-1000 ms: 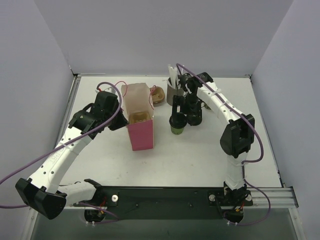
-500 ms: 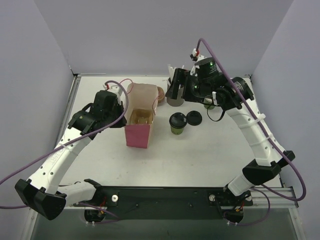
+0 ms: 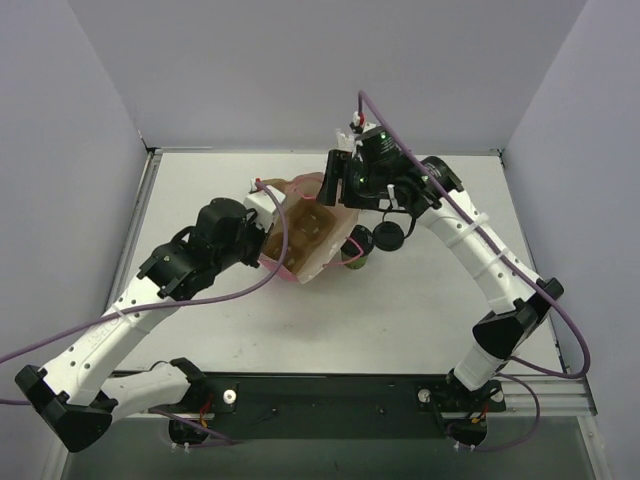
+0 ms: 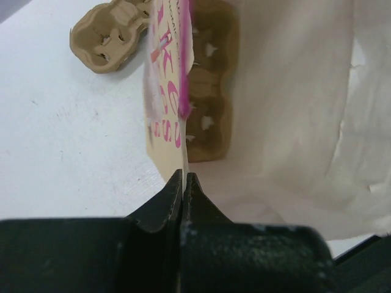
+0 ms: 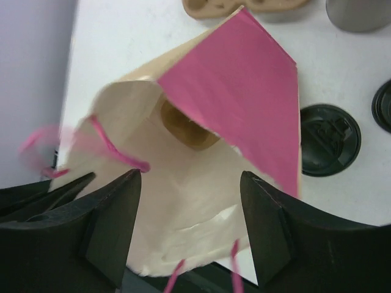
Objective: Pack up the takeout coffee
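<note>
The takeout coffee, a green cup (image 3: 355, 252) with a dark top (image 5: 330, 140), stands just right of a pink paper bag (image 3: 305, 235) and is partly hidden behind it. A loose black lid (image 3: 388, 236) lies beside the cup and shows only at the frame edge in the right wrist view (image 5: 383, 107). The bag (image 5: 244, 91) leans over with its mouth open, and a cardboard cup carrier (image 4: 208, 91) sits inside. My left gripper (image 3: 263, 240) is shut on the bag's wall edge (image 4: 183, 179). My right gripper (image 3: 335, 190) hangs open over the bag's mouth (image 5: 190, 177), holding nothing.
A second cardboard carrier (image 4: 110, 33) lies on the white table behind the bag. A grey cylinder (image 5: 357, 12) stands at the back, near the right arm. Pink cord handles (image 5: 116, 149) hang across the bag's mouth. Grey walls close in the table on three sides.
The left arm has dragged the bag right and tipped it over toward the cup. The right gripper has swung left and up over the bag's mouth, its jaws somewhat narrower.
</note>
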You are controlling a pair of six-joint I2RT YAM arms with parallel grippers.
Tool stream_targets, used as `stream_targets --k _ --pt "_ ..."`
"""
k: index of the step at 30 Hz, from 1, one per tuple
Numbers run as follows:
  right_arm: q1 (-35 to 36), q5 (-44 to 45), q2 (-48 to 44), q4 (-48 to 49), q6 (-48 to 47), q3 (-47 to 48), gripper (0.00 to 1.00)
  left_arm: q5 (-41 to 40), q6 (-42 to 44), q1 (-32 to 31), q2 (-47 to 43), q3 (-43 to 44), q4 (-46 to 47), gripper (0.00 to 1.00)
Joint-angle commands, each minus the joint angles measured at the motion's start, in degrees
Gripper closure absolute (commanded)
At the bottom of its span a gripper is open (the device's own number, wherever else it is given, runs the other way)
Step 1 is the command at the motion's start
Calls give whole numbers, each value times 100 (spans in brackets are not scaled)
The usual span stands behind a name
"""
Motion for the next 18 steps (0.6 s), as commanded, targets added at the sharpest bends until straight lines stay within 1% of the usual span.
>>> stream_targets --k 1,2,3,8,9,11,13,14,18 --pt "61 78 -212 14 -42 -828 40 -707 450 -356 -354 -264 774 100" --pt "61 61 -247 6 -43 -943 40 -796 450 -401 -407 -352 853 100" --pt "52 61 -300 6 -51 -1153 43 -857 450 -436 -451 -457 897 100" --pt "158 211 -642 128 -218 -1804 49 -1200 327 -752 -723 -756 1240 100" --pt "166 158 -765 259 -236 -1936 51 -1323 275 -805 -767 -818 1310 100" --pt "175 18 -880 374 -262 -2270 53 -1499 116 -893 -785 -898 1285 100" --pt "210 -9 -1090 690 -280 -2629 53 -1639 2 -964 -785 -924 1241 100" --pt "228 -70 -1248 987 -289 -2762 56 -1788 -25 -1060 -803 -959 1267 100" --pt "272 -176 -1399 1368 -306 -3211 59 -2036 -60 -1140 -1101 -1345 1757 100"
